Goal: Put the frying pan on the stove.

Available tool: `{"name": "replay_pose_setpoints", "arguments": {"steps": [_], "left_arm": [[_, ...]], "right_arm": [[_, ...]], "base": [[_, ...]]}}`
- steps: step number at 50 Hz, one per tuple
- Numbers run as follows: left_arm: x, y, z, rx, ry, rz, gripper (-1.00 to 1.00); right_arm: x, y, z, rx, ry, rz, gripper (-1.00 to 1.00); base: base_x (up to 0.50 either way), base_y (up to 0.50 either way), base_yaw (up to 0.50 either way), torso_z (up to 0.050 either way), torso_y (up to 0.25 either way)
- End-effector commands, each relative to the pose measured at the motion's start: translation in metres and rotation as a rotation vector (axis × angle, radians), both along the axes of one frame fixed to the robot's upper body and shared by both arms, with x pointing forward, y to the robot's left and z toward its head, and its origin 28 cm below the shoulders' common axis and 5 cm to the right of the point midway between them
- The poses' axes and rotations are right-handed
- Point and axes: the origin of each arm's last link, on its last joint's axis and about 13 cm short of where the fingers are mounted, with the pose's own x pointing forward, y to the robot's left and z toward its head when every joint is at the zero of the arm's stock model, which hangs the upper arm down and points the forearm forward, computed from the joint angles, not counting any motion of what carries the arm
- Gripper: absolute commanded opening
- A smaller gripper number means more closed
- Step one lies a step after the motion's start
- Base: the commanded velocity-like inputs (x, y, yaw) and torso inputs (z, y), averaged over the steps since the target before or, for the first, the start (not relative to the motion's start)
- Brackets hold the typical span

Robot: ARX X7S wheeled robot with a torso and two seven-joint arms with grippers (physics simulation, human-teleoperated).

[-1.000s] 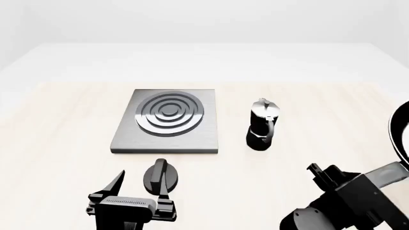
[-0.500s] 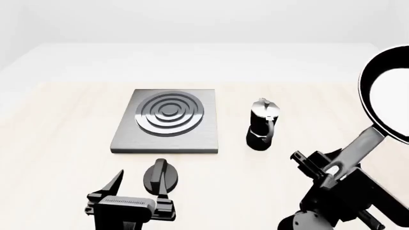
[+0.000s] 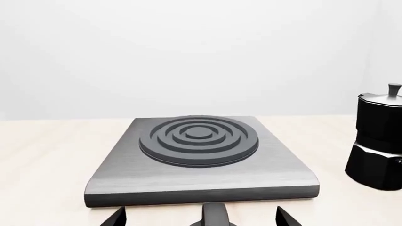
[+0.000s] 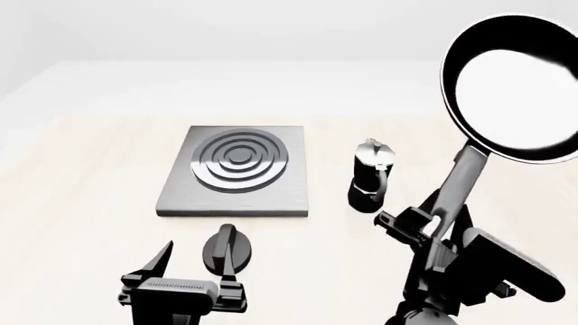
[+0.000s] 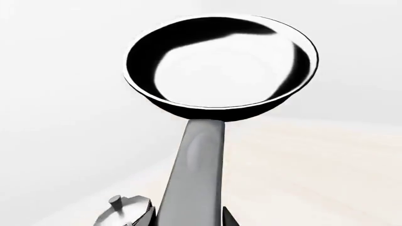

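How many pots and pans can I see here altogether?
2. The glossy black frying pan is held aloft by the right gripper; the small black-and-silver moka pot stands on the table, right of the grey stove.

glossy black frying pan (image 4: 510, 88), brushed grey metal stove (image 4: 237, 172)

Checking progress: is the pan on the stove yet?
No. The pan is held up in the air by the right gripper; the stove is bare.

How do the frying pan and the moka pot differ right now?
The frying pan is held in the air by its handle in the right gripper; the moka pot stands upright on the table. The pan is wide and shallow, the pot narrow and tall. Both are glossy black and off the stove.
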Motion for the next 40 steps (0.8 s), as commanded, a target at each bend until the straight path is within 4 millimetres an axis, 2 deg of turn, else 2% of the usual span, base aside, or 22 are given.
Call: {"name": "replay_pose_setpoints", "arguments": {"steps": [1,22,25,40], "left_arm": [[-0.001,0.0,0.0,0.001,-0.001,0.002,1.0],[-0.001,-0.001,0.002,0.007,-0.005,-0.003,1.0],[-0.001,-0.001,0.002,0.006,-0.004,-0.001,1.0],[0.0,-0.001,0.001,0.001,0.002,-0.003,1.0]], "right_arm": [[-0.007,0.007,0.014,-0.095,-0.104,0.109,-1.0],[-0.011,0.021,0.016,-0.212,-0.143,0.328,-1.0],[-0.011,0.022,0.019,-0.244,-0.178,0.416,-1.0],[-0.009,0.026,0.025,-0.386,-0.124,0.717,-1.0]], "base": [[0.0,0.0,0.0,0.0,0.0],[0.0,0.0,0.0,0.0,0.002],[0.0,0.0,0.0,0.0,0.0],[0.0,0.0,0.0,0.001,0.002]]}}
